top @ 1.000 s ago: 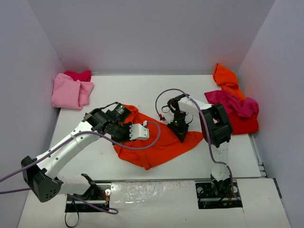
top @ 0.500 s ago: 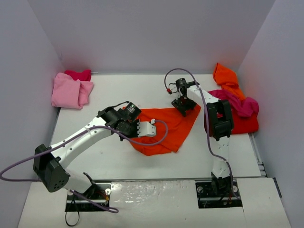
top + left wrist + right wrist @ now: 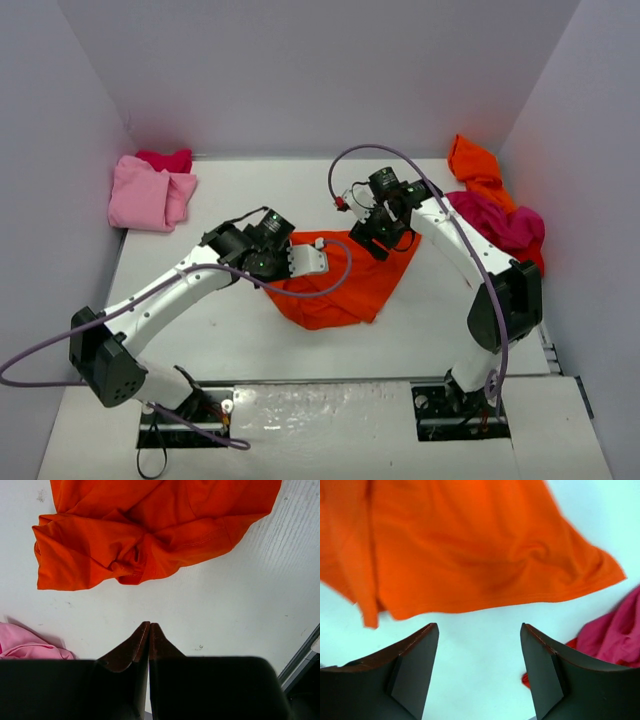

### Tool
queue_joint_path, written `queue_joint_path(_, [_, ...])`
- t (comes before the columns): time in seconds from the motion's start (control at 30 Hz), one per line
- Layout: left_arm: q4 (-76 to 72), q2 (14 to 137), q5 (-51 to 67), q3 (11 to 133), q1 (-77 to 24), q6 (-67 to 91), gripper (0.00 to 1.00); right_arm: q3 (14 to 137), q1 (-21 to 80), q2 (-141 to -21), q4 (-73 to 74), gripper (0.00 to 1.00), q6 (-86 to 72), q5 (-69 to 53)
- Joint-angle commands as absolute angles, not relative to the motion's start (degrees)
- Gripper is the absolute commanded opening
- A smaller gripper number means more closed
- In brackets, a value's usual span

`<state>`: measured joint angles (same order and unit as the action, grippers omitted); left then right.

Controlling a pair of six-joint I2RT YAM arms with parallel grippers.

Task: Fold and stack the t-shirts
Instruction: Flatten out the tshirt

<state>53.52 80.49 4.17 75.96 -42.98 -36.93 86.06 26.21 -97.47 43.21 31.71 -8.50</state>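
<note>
An orange t-shirt (image 3: pixel 350 280) lies crumpled in a rough triangle at the middle of the white table. In the left wrist view the orange t-shirt (image 3: pixel 150 530) fills the top, bunched at its lower edge. My left gripper (image 3: pixel 149 624) is shut with nothing in it, above bare table short of the cloth; from above it (image 3: pixel 272 268) hangs by the shirt's left edge. My right gripper (image 3: pixel 479 626) is open and empty over bare table, just off the shirt's hem (image 3: pixel 470 555). From above it (image 3: pixel 373 238) hovers at the shirt's back right corner.
A pink t-shirt pile (image 3: pixel 150 190) with a magenta one (image 3: pixel 165 158) behind it sits at the back left. An orange (image 3: pixel 475 165), a magenta (image 3: pixel 495 218) and a red shirt (image 3: pixel 515 262) are heaped by the right wall. White walls enclose the table.
The right gripper carried the shirt's corner towards the back, let it go and opened. The left gripper shut empty and moved sideways. The shirt now lies more bunched and further back.
</note>
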Motion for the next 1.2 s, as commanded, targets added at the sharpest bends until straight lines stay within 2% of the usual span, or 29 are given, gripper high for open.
queue_joint_path(0.0, [51.9,78.1,2.5,78.0,-42.0,-35.9,0.0,82.6,28.2,-96.2,49.7,0.6,33.7,-13.3])
queue_joint_path(0.1, [51.8,76.9,2.8,77.1,-41.5,-35.8,0.0,80.8,29.9,-97.0,52.0,0.56,33.7,-14.6])
queue_joint_path(1.0, [50.5,72.8,3.4,71.6,-41.2,-36.7,0.01,73.4,39.5,-108.7,52.9,0.54,32.1,-18.1])
queue_joint_path(1.1, [50.5,72.6,3.2,71.4,-41.2,-36.8,0.01,73.9,40.6,-110.4,52.8,0.5,32.2,-18.3])
queue_joint_path(1.17, [50.5,72.5,3.1,71.2,-41.2,-36.9,0.01,74.3,41.4,-111.0,52.6,0.28,32.2,-18.1])
